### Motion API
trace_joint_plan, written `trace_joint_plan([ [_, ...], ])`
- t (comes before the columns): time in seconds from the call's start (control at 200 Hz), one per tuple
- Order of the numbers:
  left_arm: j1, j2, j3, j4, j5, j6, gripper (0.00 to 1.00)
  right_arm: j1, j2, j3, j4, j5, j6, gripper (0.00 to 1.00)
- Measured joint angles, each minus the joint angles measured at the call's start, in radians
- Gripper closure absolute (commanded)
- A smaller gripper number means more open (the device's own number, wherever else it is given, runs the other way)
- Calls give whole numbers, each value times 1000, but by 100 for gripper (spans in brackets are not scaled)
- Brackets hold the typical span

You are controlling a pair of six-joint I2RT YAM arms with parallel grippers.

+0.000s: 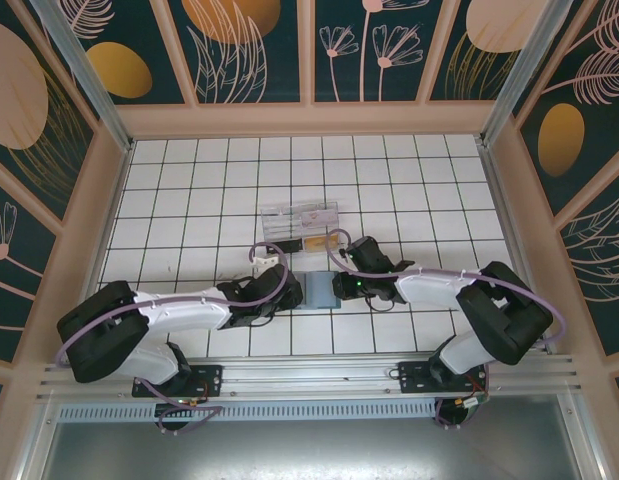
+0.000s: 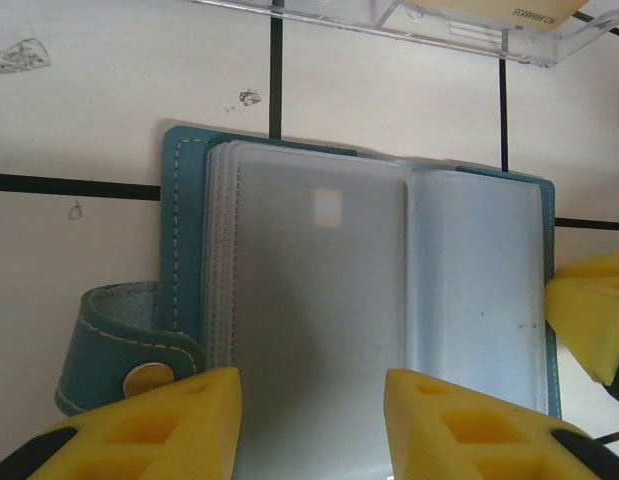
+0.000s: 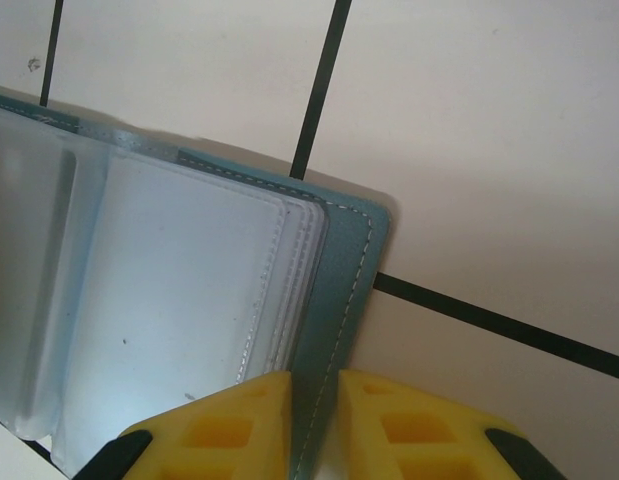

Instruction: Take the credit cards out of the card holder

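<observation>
Nearest, my right gripper [image 3: 314, 388] pinches the right edge of the open teal folding card holder [image 3: 189, 300]; my left gripper [image 2: 311, 390] hangs spread over its left half.

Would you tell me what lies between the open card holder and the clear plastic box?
Bare white tile with specks separates the card holder from the clear plastic box in the left wrist view.

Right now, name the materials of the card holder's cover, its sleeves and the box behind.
Cover: probably leather or imitation, matte teal, pale stitching. Sleeves: soft frosted plastic, slightly glossy, welded seams. Box: clear rigid plastic, see-through walls.
</observation>
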Motion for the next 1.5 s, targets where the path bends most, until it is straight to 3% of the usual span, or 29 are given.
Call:
trace_joint_plan([
  [1.131,0,41,28,-53,-16,-60,59,-27,21,11,7,-60,-10,80],
  [1.501,0,30,-13,73,38,-21,42,-28,23,11,11,-65,-10,80],
])
